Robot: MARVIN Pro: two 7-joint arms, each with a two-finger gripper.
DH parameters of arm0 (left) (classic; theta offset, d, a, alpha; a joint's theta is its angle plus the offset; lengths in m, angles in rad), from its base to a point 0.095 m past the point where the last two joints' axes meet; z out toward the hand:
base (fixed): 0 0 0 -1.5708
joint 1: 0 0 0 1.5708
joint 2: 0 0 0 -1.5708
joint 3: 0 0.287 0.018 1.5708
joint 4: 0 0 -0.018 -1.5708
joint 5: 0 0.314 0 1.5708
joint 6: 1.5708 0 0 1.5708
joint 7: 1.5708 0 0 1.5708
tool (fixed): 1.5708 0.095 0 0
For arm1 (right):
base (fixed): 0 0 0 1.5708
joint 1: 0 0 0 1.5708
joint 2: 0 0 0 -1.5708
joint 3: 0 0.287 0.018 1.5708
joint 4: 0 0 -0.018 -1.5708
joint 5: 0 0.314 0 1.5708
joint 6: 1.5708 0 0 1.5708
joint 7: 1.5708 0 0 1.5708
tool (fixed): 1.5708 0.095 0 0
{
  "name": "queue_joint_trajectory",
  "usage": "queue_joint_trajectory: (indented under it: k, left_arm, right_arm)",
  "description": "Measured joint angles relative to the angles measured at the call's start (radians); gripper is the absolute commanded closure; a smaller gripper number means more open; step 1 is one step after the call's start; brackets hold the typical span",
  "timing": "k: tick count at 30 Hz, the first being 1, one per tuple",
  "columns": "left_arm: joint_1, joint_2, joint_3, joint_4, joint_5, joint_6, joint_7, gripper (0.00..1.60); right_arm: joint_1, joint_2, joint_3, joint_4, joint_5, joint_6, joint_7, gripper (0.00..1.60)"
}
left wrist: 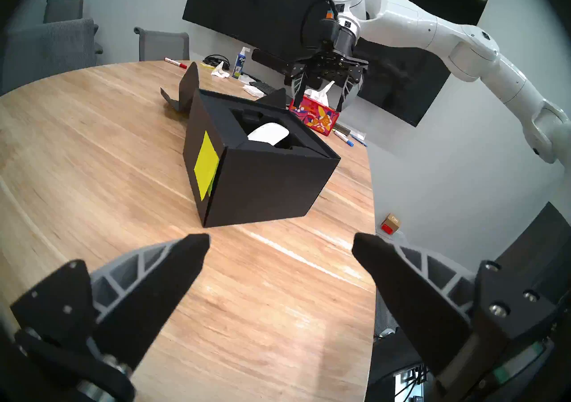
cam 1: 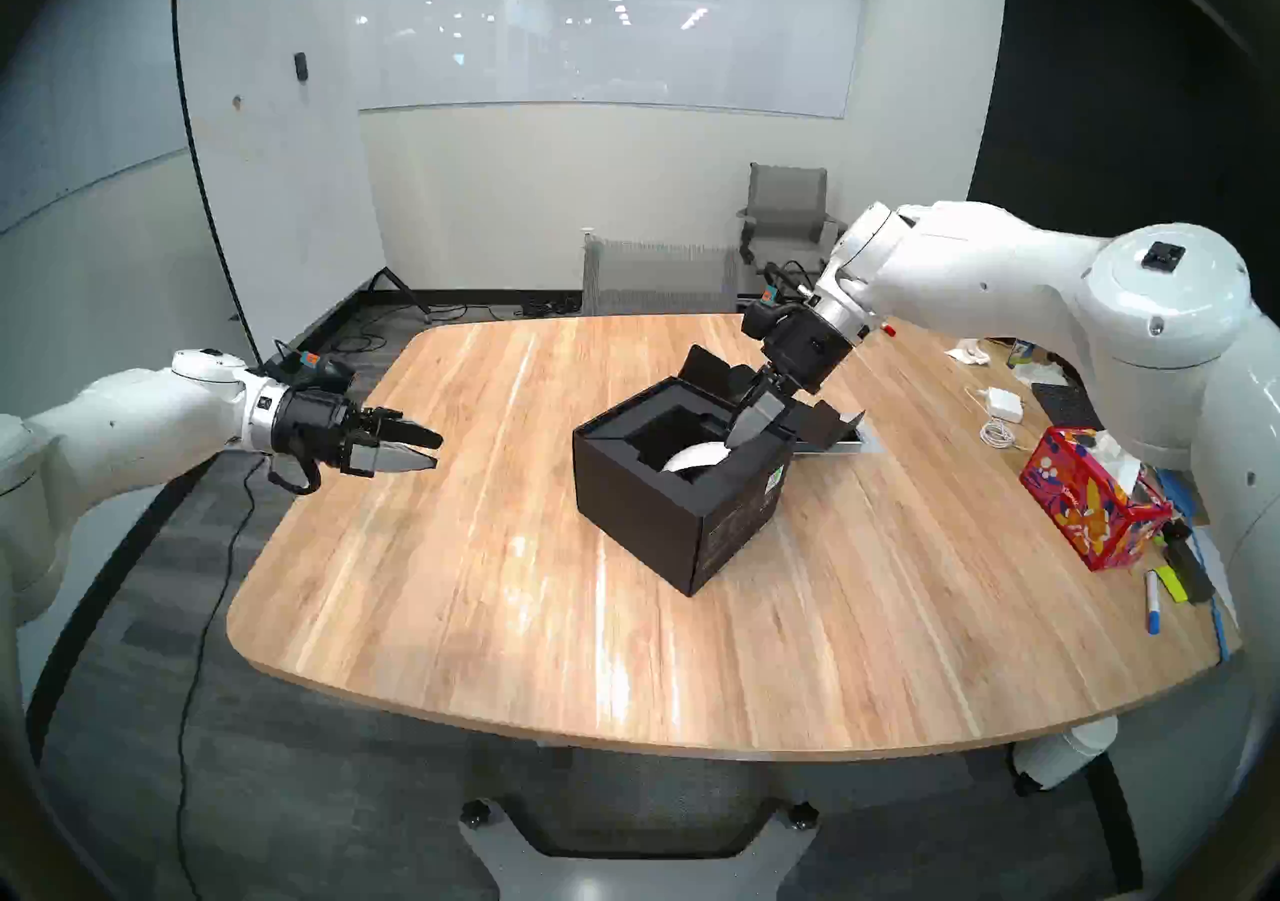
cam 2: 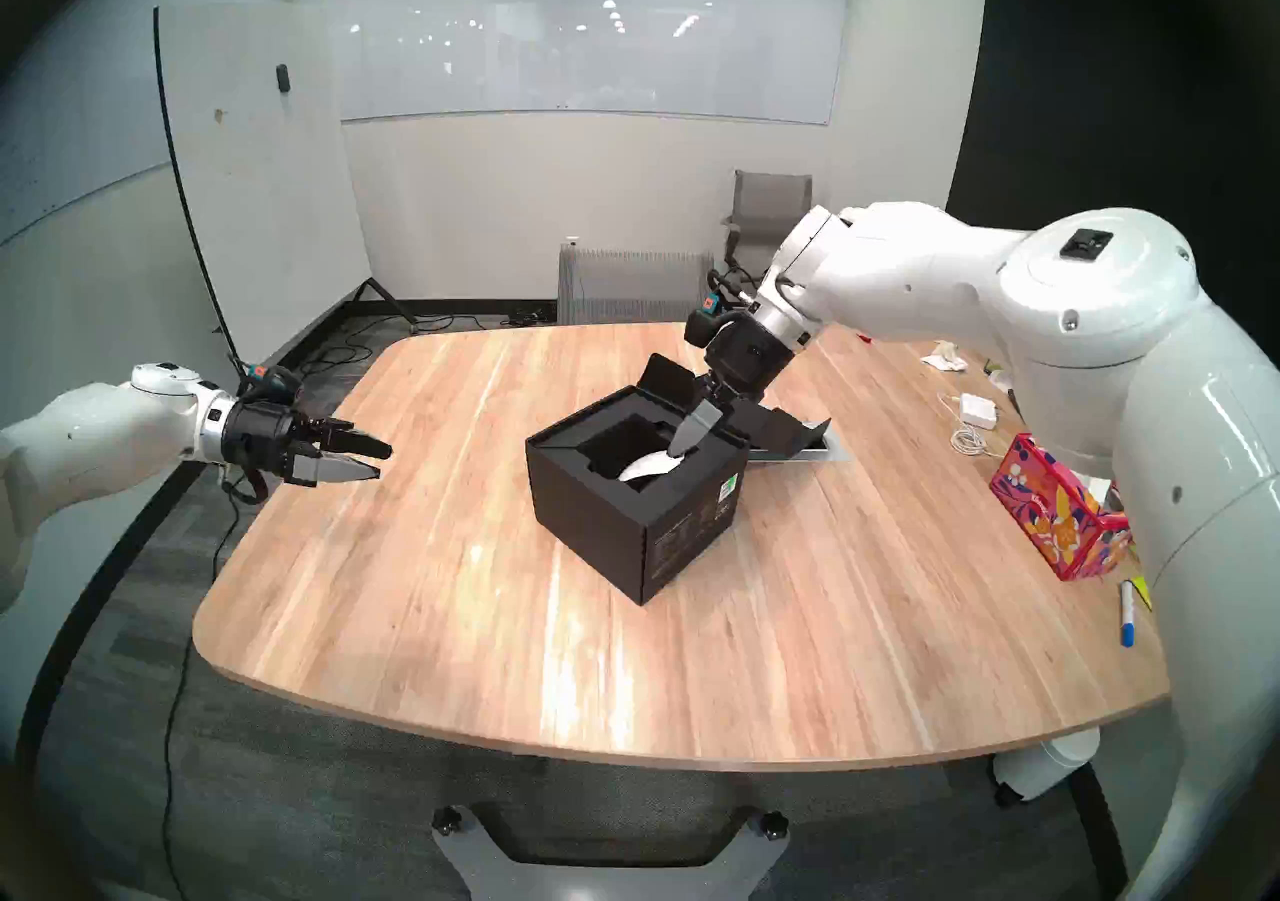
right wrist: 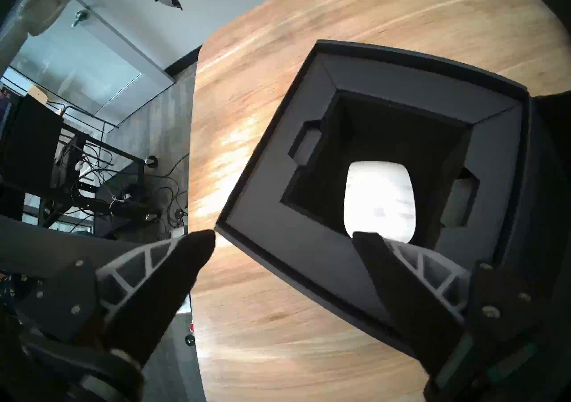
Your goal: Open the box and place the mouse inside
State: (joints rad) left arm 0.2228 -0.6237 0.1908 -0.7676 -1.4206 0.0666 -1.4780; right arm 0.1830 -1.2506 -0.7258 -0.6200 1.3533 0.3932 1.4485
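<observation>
The black box (cam 1: 682, 518) stands open at the table's middle, its flap lid (cam 1: 824, 425) folded back behind it. A yellow-green sticky note (left wrist: 205, 169) shows on one side. The white mouse (cam 1: 696, 459) lies in the black recessed insert, also seen in the right wrist view (right wrist: 380, 200) and the left wrist view (left wrist: 268, 135). My right gripper (cam 1: 744, 425) is open and empty just above the box's right-hand side, apart from the mouse; it also shows in the right wrist view (right wrist: 282, 237). My left gripper (cam 1: 431, 451) is open and empty over the table's left edge, far from the box.
A red floral tissue box (cam 1: 1094, 504), a white power adapter with cable (cam 1: 1004, 404), markers (cam 1: 1153, 608) and a spray bottle (left wrist: 239, 64) sit along the table's right side. Chairs (cam 1: 786, 213) stand beyond the far edge.
</observation>
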Motion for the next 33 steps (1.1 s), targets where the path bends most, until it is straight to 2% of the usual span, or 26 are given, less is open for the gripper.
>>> queue_joint_trajectory:
  k: [9, 33]
  left_arm:
    - [0.0, 0.002, 0.0, -0.003, 0.0, 0.0, 0.0, 0.0]
    - [0.0, 0.007, 0.0, -0.011, 0.001, -0.001, 0.0, 0.0]
  right_arm:
    - [0.041, 0.042, -0.005, -0.107, -0.006, 0.036, -0.035, 0.0]
    - [0.184, 0.178, -0.068, -0.435, -0.035, 0.184, -0.187, 0.0]
